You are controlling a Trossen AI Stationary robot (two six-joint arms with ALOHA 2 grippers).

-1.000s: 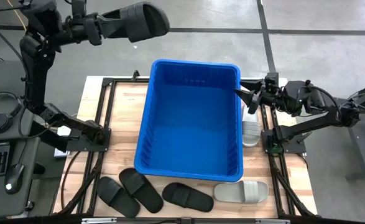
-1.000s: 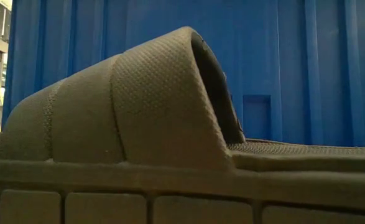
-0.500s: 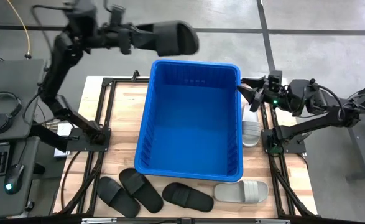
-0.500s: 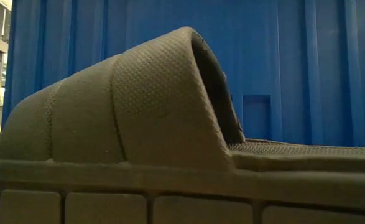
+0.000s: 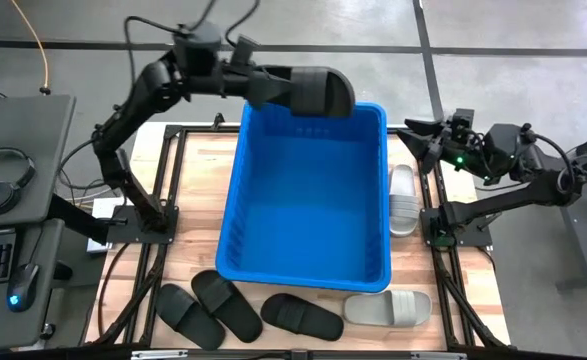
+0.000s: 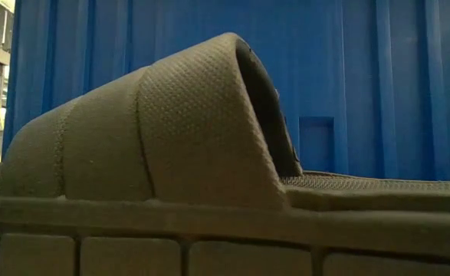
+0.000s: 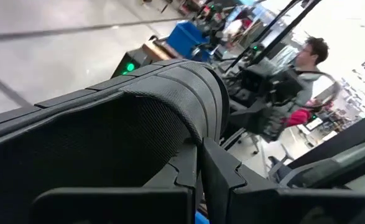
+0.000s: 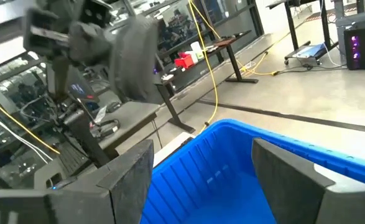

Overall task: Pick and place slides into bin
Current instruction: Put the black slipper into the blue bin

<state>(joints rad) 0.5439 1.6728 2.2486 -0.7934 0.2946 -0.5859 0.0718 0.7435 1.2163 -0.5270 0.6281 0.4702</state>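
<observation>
Bin (image 5: 303, 200) bright blue; held slide (image 5: 313, 90) matte black; slide (image 5: 403, 198) by bin light grey.

bin (image 6: 362, 77) cropped, black slide (image 6: 171, 153) cropped

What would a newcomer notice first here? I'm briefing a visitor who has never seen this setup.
The big blue bin fills the table's middle, empty inside. The left gripper holds a black slide over the bin's far rim. Three black slides and a grey one lie in front of the bin, another grey one beside it.
</observation>
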